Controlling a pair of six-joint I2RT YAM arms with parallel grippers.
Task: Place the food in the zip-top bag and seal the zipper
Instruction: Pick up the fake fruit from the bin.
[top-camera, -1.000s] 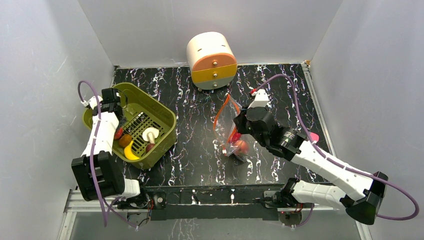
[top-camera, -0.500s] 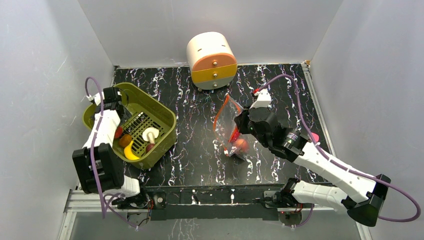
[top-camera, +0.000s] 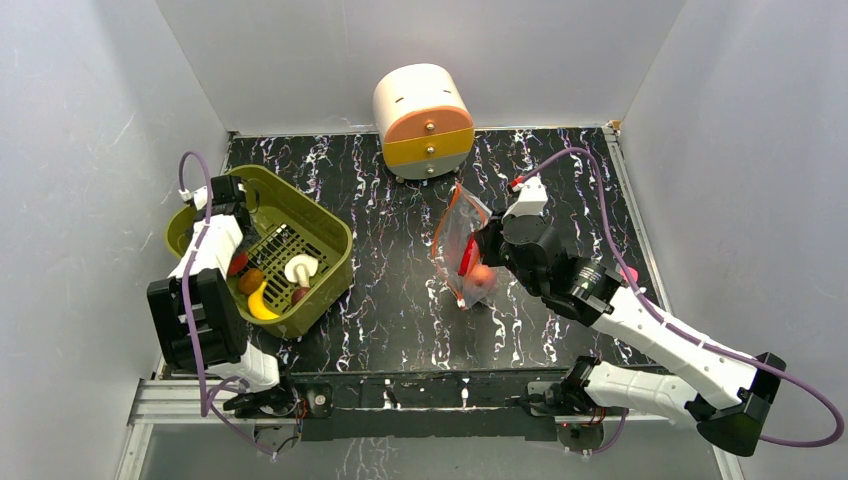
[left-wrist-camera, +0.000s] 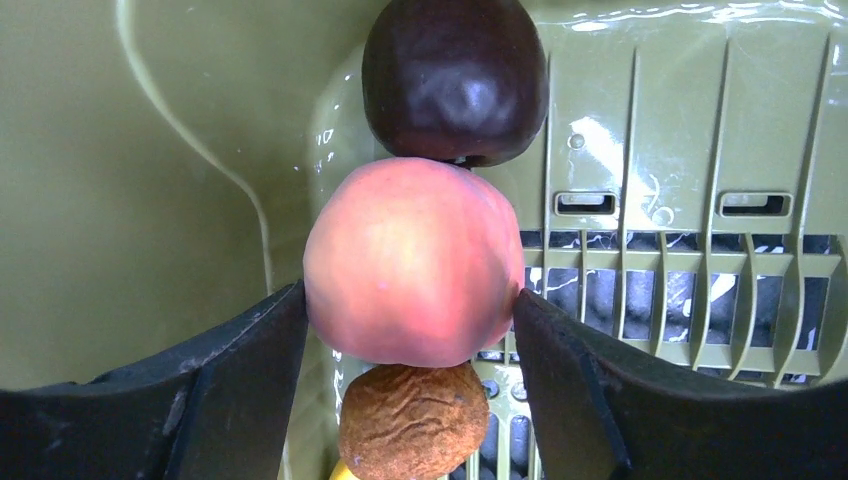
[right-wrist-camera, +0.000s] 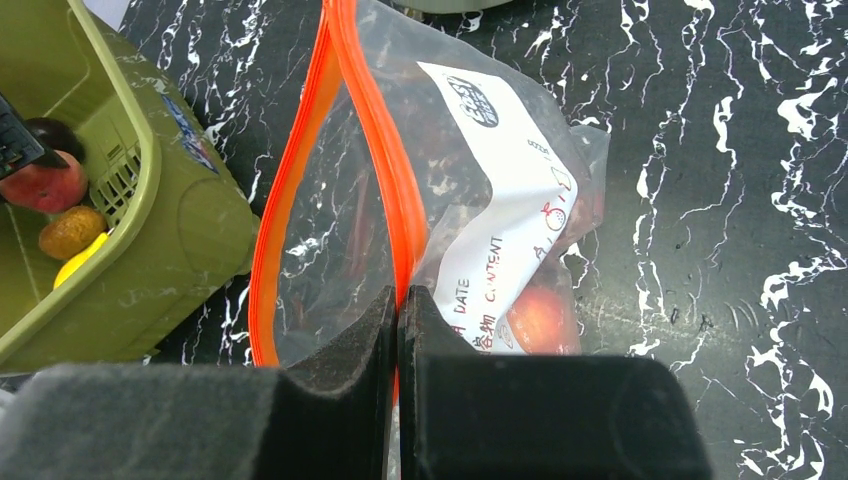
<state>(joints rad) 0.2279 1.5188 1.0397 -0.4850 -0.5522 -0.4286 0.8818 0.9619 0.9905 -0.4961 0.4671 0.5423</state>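
My left gripper (left-wrist-camera: 408, 300) reaches down into the olive basket (top-camera: 322, 226), its fingers pressed against both sides of a pink-red round fruit (left-wrist-camera: 412, 262) that still rests among the other food. A dark purple ball (left-wrist-camera: 455, 80) lies just beyond it and a brown wrinkled piece (left-wrist-camera: 412, 425) just under it. My right gripper (right-wrist-camera: 398, 300) is shut on the red-orange zipper (right-wrist-camera: 385, 170) of the clear zip-top bag (top-camera: 463, 250), holding it up with its mouth gaping. Inside the bag sit a pink-red fruit (right-wrist-camera: 540, 315) and a red piece.
In the basket (right-wrist-camera: 170, 220) there are also a white mushroom (top-camera: 300, 268) and a yellow banana (top-camera: 260, 303). A round white and orange drawer unit (top-camera: 423, 120) stands at the back. A small pink thing (top-camera: 628, 272) lies behind the right arm. Grey walls enclose the table.
The right gripper has lifted the bag more upright, so the fruit inside sits higher. The left gripper has shifted a little toward the back of the basket, over the pink-red fruit.
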